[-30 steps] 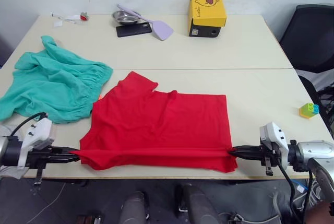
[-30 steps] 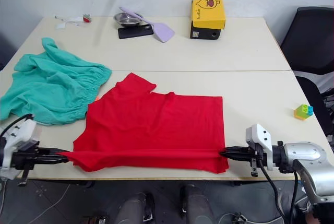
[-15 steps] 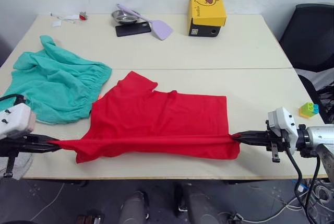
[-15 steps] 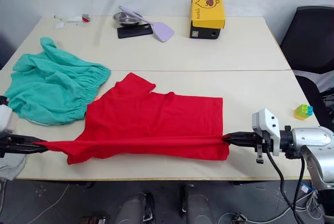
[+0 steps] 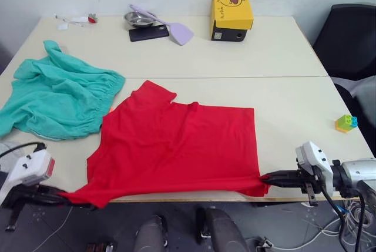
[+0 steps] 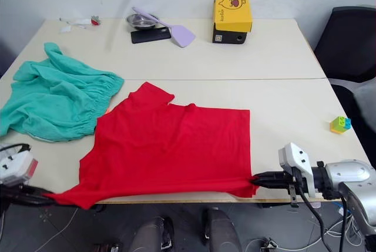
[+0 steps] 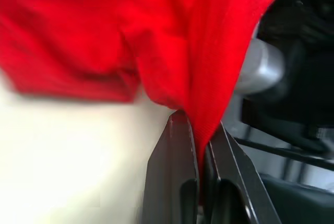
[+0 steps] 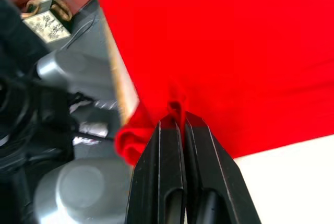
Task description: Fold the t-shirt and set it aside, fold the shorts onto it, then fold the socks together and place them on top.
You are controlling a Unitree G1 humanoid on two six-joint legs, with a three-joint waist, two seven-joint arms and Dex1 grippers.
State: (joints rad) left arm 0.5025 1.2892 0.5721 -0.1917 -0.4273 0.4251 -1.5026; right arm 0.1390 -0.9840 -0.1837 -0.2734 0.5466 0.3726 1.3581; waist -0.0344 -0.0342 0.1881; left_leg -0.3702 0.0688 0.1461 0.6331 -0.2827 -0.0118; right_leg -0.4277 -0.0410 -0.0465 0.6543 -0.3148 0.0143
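The red t-shirt (image 5: 176, 146) lies spread flat on the near half of the table, its near edge hanging slightly over the front edge. My left gripper (image 5: 61, 196) is shut on the shirt's near left corner, just past the table's front edge. My right gripper (image 5: 264, 177) is shut on the near right corner at the table's front edge. Both wrist views show red cloth (image 7: 209, 78) pinched between closed fingers (image 8: 172, 182). The teal-green shorts (image 5: 59, 96) lie crumpled at the left of the table, touching the shirt's sleeve. The socks are out of view.
At the back of the table stand a yellow and black box (image 5: 232, 17), a metal bowl (image 5: 136, 19), a black phone (image 5: 150, 32) and a lilac spatula (image 5: 176, 29). A small toy block (image 5: 346, 123) sits near the right edge. A black chair (image 5: 346, 34) stands at the right.
Both grippers have pulled the shirt's near edge back toward me to the table's front edge. The fold that was lifted across the shirt has opened out and the shirt lies flat.
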